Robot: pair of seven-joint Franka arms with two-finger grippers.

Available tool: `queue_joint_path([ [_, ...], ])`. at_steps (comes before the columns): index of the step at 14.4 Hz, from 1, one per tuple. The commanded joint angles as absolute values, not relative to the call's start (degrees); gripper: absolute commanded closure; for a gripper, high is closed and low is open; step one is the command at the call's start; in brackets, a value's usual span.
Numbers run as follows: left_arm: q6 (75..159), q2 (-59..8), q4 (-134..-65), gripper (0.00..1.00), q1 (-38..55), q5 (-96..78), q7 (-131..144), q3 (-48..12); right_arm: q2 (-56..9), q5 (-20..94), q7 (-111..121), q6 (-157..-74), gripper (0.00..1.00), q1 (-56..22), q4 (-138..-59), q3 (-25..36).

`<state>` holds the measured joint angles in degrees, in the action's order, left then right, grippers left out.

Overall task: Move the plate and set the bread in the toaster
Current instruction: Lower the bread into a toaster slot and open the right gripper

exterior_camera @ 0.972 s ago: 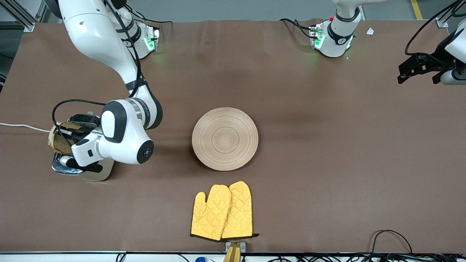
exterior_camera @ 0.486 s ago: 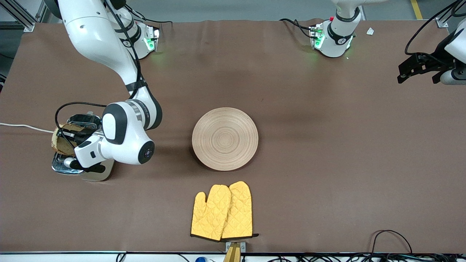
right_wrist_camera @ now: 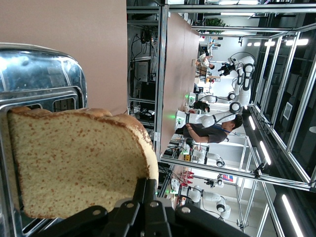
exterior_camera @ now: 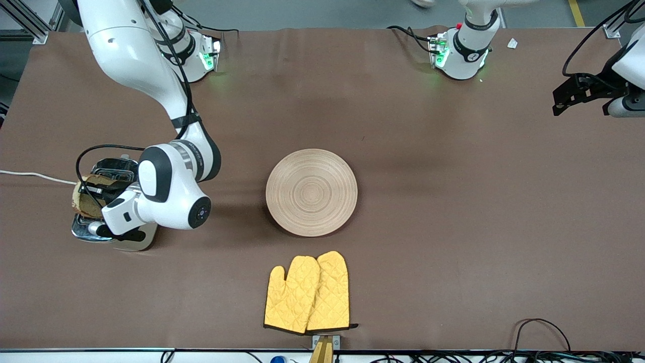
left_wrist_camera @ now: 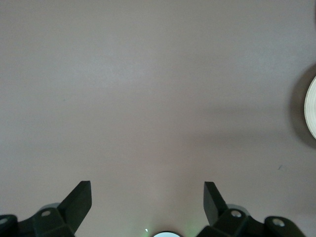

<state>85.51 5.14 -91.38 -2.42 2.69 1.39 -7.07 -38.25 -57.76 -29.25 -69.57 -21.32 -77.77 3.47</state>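
Observation:
The toaster (exterior_camera: 115,166) stands at the right arm's end of the table, its chrome top partly hidden by the right wrist. My right gripper (exterior_camera: 99,194) is shut on the edge of the bread (exterior_camera: 82,199) and holds it on edge right over the toaster's top. In the right wrist view the fingers (right_wrist_camera: 148,186) pinch the slice (right_wrist_camera: 74,163) against the chrome toaster (right_wrist_camera: 42,74). The plate (exterior_camera: 311,192) lies empty mid-table; its rim shows in the left wrist view (left_wrist_camera: 311,113). My left gripper (exterior_camera: 579,95) waits open and empty over the left arm's end of the table (left_wrist_camera: 148,190).
A pair of yellow oven mitts (exterior_camera: 307,292) lies nearer to the front camera than the plate. The toaster's white cord (exterior_camera: 30,175) runs off the table edge. Black cables (exterior_camera: 539,327) lie along the front edge.
My right gripper has lowered the bread a little toward the toaster's top. The left arm and the plate have not moved.

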Motion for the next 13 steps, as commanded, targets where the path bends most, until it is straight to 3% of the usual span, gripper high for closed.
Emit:
queue_joint_path([
  [1,84.37,3.87,-89.47,0.00,-2.37,3.08,0.62,-7.21,-37.27,-57.31,-30.59,-71.45,1.00,-20.39,-79.80,3.08],
  [4,83.94,4.04,-89.74,0.00,-2.72,0.28,0.79,-7.21,-37.35,-57.39,-30.59,-71.98,0.98,-19.60,-80.24,3.08],
  [6,84.29,4.13,-89.74,0.00,-2.72,0.09,0.79,-7.12,-37.27,-57.39,-30.59,-71.81,0.87,-19.77,-80.86,3.08],
  [7,84.46,4.13,-89.82,0.00,-2.72,0.00,0.97,-7.12,-37.27,-57.31,-30.59,-71.81,0.70,-19.95,-80.77,3.08],
  [8,84.72,4.13,-89.82,0.00,-2.72,-0.09,0.97,-6.95,-37.27,-57.39,-30.50,-71.98,0.43,-19.69,-80.68,3.08],
  [9,84.99,4.22,-89.82,0.00,-2.72,-0.09,1.40,-6.86,-37.18,-57.48,-30.41,-72.07,0.28,-19.60,-80.60,3.08],
  [13,85.52,4.04,-89.47,0.00,-2.81,-0.09,1.58,-6.77,-36.48,-54.95,-29.36,-72.94,0.00,-19.95,-78.94,2.37],
])
